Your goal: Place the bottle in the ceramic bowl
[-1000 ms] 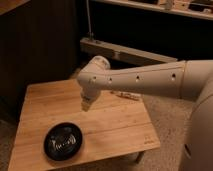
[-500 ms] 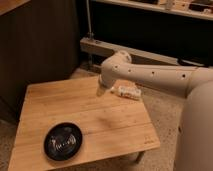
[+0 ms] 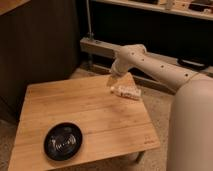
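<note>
So I'm at the reach-and-grab step, nowhere near the drop-off yet. My gripper (image 3: 114,81) is still well above the back right part of the wooden table (image 3: 85,110), on the end of my white arm (image 3: 155,65), which comes in from the right of the view. My fingers are spread apart, and as far as I can judge there's nothing between them.

The bottle (image 3: 127,92) lies on its side on the tabletop beside and below the gripper, close to the table's far edge. I'm not touching it yet, because my fingers are still well above the tabletop.

Next move, the way I read it: get one finger on each side of the bottle's slim body, across it rather than along it, then squeeze and lift. It looks small and round, so my guess is a sloppy nudge could roll it off that edge. After that it's a diagonal carry across the table.

Containers: there's just the one, the ceramic bowl (image 3: 63,141). It's black and glossy, and it sits upright near the front left corner, well apart from the bottle. It's got nothing in it, only shiny rings of reflection in the middle. I can't make out whether the bottle itself has anything inside.
</note>
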